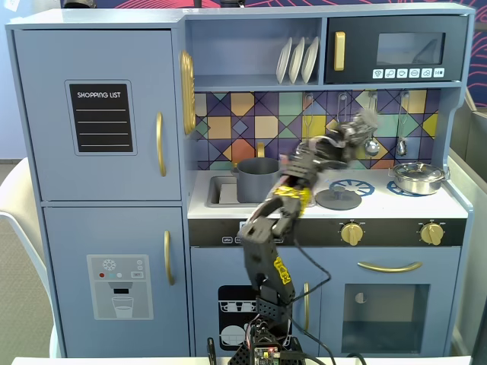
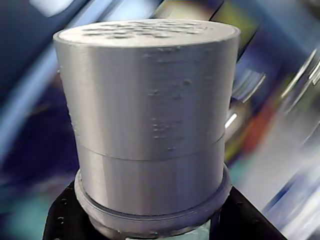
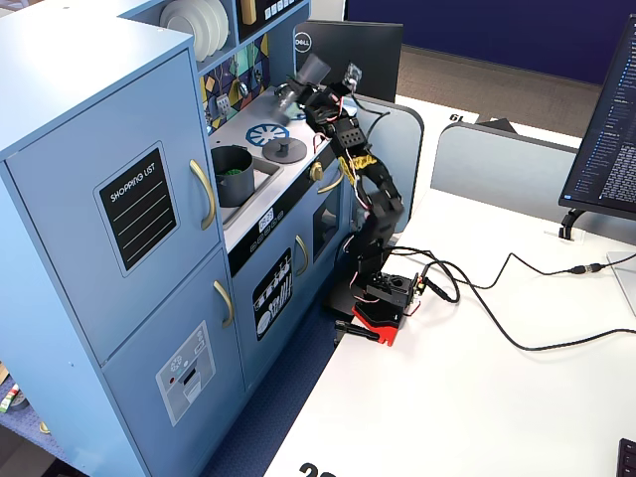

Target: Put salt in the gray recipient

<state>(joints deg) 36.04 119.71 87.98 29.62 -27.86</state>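
Observation:
My gripper (image 1: 351, 137) is shut on the salt shaker (image 1: 364, 122) and holds it in the air above the stove top, tilted and blurred. In the wrist view the shaker's gray cylinder (image 2: 150, 125) with its perforated top fills the frame, and the black fingers (image 2: 62, 220) clamp its base. The gray recipient (image 1: 256, 178), a dark matte pot, stands in the sink to the left of the gripper. In another fixed view the shaker (image 3: 310, 72) is up by the backsplash, well beyond the pot (image 3: 234, 175).
A flat gray lid with a knob (image 1: 338, 199) lies on the stove under the arm. A shiny steel pan (image 1: 417, 177) sits on the right burner. Utensils hang on the backsplash (image 1: 371, 144) behind the shaker. The shelf and microwave are above.

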